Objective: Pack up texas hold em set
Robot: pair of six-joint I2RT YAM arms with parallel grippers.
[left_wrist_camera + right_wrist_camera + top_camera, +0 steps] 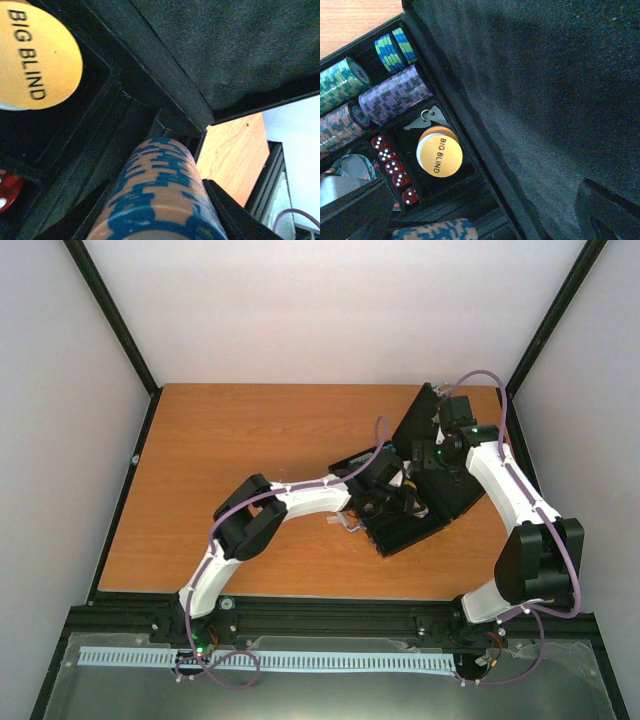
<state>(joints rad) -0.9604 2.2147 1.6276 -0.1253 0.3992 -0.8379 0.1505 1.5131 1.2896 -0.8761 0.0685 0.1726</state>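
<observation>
Case (405,525) sits open on the tabletop (230,460), lid up. Already inside it: purple, green & pink chip rows (395,95), red dice (392,167), the BIG BLIND disc (439,152) & small keys (426,117). Left fingers (227,212) squeeze a blue-orange chip stack (160,190) low inside the case, by a slot; not let go yet. Right fingers (607,212) are by the lid's soft lining; they're open. Mostly packed, I think. Left to do: drop this stack in, then shut the lid.
</observation>
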